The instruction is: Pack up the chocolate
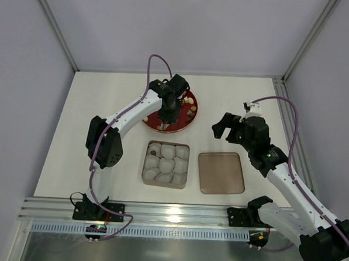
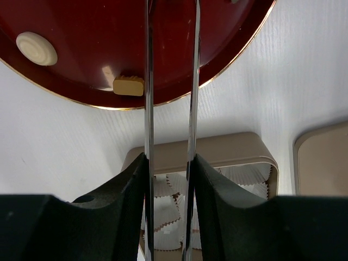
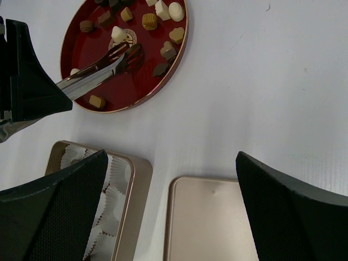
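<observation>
Red round plate (image 3: 136, 84) held the small brown, tan and cream chocolates (image 3: 148, 22). Left gripper (image 2: 168, 166) clamped thin metal tongs (image 3: 98, 69), tips over that plate. Right gripper (image 3: 171, 163) hung spread wide, right of the plate.

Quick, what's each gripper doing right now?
Left gripper: shut on the tongs, over the red plate.
Right gripper: open, empty.
</observation>
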You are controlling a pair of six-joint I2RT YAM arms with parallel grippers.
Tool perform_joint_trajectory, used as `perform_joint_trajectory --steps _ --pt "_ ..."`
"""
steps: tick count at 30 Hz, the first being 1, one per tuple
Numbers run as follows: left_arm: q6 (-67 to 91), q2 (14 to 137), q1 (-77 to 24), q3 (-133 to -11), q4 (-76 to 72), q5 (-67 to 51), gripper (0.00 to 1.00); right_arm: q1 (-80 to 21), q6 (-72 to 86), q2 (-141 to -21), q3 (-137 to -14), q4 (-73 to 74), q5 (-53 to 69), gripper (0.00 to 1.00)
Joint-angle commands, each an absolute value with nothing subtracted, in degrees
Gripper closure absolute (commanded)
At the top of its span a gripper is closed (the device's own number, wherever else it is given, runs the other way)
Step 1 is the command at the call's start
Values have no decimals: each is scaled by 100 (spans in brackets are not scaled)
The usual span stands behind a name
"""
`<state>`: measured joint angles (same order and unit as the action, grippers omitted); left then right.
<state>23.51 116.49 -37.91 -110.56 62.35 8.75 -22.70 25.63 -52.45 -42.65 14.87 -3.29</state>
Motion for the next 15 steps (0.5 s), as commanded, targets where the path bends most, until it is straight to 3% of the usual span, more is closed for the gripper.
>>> perform_joint_trajectory --steps 1,15 --pt "2276 11663 -3753 -11171 6047 809 62 -2259 2487 -5186 -4491 1362 -413 0" --pt "2250 11584 -3744 -11215 6161 826 64 -2259 2487 -5194 -4526 1362 -404 0"
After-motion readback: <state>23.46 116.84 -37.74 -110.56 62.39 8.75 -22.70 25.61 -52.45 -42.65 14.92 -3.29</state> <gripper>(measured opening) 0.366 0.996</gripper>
